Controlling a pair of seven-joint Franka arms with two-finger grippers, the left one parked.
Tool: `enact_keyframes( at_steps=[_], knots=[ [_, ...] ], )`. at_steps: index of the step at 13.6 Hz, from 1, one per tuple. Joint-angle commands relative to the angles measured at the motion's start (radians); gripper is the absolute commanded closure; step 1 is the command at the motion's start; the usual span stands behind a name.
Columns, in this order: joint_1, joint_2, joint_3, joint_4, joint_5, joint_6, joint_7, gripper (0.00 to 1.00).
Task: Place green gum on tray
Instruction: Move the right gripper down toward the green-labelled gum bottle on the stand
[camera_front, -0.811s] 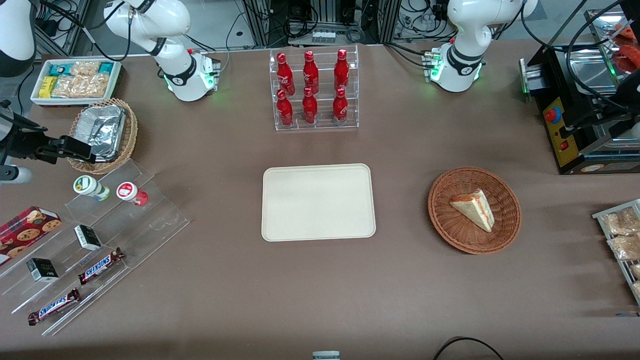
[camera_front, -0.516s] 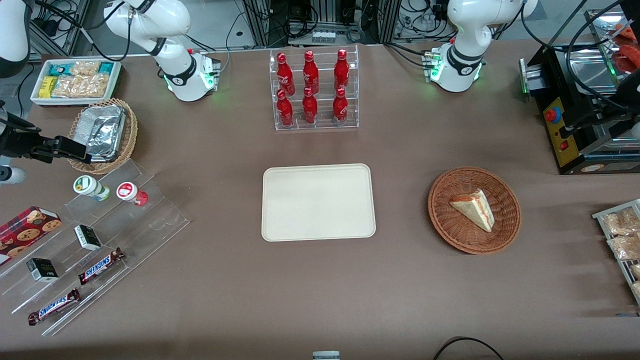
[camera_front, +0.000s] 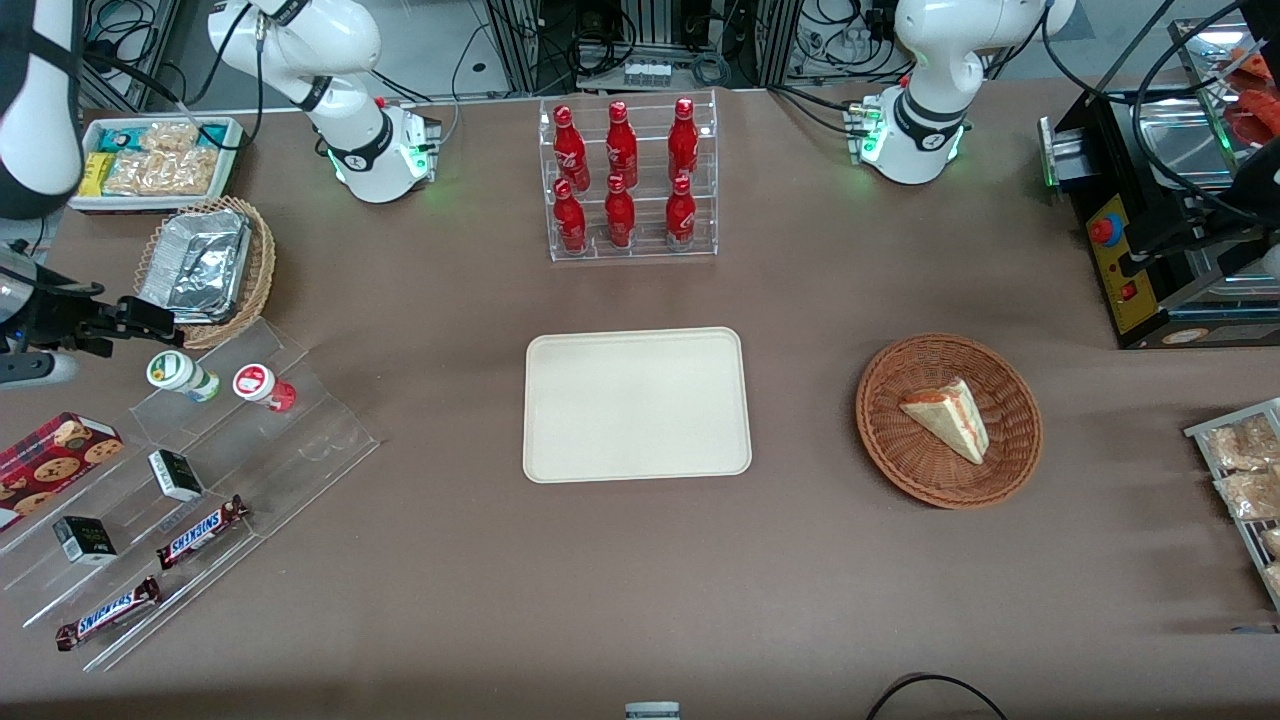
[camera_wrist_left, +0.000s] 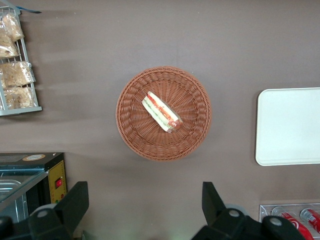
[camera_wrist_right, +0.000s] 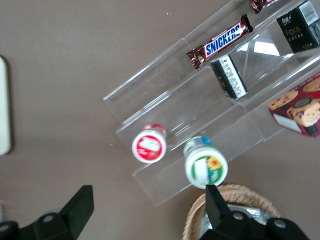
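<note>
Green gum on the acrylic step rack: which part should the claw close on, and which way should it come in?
Grip the green gum by its round body just under the white lid, coming from above. It stands upright on the clear rack, so the lid faces the open claw hovering nearby. Probably set the fingers nearer and farther from the front camera, since the red gum bottle stands close beside it, apart.

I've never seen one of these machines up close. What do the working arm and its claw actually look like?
The working right arm is glossy white with rounded shells and black bands at the joints; black cables trail from it. Its base glows green. The gripper, black with two flat tapered fingers, hangs open above the clear acrylic stepped stand, near the green gum.
</note>
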Motion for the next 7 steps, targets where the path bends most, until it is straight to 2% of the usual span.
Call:
enact_keyframes(
  at_steps=[1, 3, 7],
  knots=[
    [-0.006, -0.075, -0.044, -0.162, -0.001, 0.157, -0.199, 0.01],
    [-0.007, -0.069, -0.055, -0.207, 0.0, 0.245, -0.317, 0.01],
    [-0.015, -0.063, -0.078, -0.258, 0.003, 0.303, -0.491, 0.01]
  ],
)
